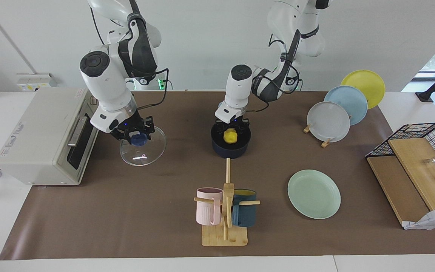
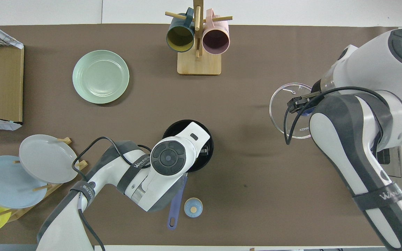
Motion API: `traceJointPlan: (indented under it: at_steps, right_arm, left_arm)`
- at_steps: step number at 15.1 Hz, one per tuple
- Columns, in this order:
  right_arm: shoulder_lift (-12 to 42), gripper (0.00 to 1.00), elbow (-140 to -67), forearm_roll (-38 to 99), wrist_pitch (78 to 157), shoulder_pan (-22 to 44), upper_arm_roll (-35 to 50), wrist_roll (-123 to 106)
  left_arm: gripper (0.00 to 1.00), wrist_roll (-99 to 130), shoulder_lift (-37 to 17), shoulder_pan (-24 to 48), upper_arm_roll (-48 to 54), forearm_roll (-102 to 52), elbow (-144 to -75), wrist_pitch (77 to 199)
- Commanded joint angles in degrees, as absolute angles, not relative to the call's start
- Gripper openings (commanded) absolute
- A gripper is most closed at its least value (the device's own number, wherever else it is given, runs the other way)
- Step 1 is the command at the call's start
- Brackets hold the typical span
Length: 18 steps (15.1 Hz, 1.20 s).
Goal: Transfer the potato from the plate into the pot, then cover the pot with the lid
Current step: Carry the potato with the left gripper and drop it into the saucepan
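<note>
Brown mat: left gripper (image 1: pixel 232 130) releases potato (image 1: pixel 230 136) inside pot (image 1: pixel 230 149), seen only facing; overhead, wrist hides it. Right gripper (image 1: pixel 139 136) grips lid (image 1: pixel 143 149) knob.

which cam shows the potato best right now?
Facing view. The potato shows bright yellow inside the pot, between the left end effector's fingers. In the overhead view the left arm covers the pot's middle, so the potato is hidden.

Potato (image 1: pixel 230 135) in pot (image 1: pixel 231 150), plate (image 1: pixel 314 193) farther from robots.
</note>
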<state>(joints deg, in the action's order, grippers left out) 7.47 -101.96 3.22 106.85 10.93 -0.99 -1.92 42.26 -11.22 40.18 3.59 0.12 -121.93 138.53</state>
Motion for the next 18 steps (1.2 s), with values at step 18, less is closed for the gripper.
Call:
traceJointPlan:
  at_steps: [18]
  right_arm:
    - [10.1,0.0,-93.9,2.8,104.5,27.0,-0.9,24.6]
  left_arm:
    - [1.0,18.2,-0.3,19.0,2.0,0.3,-96.3,100.0]
